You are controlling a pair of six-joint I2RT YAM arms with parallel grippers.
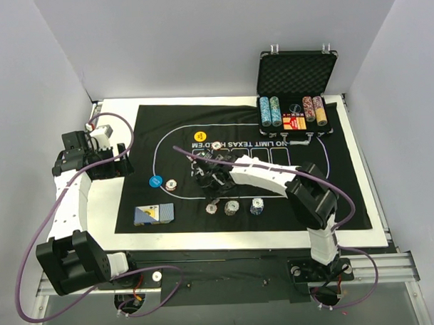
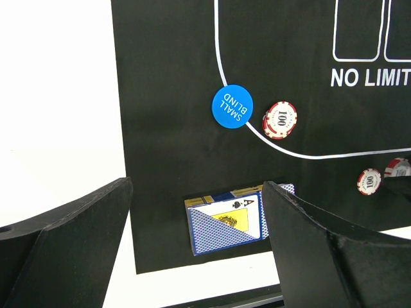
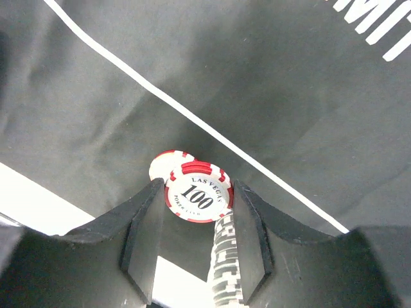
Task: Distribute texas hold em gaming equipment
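My right gripper is shut on a red-and-white 100 poker chip and holds it above the black felt mat. A second red-and-white chip lies just behind it. A black-and-white striped chip column shows by the right finger; I cannot tell if it is held. Three chip piles lie in a row on the mat, and a small stack of chips sits beside the blue button. The card deck lies near the mat's front left. My left gripper is open and empty near the mat's left edge.
The yellow button lies on the mat's far side. The open black case stands at the back right with several chip stacks in it. Bare white table lies left of the mat. Purple cables trail off both arms.
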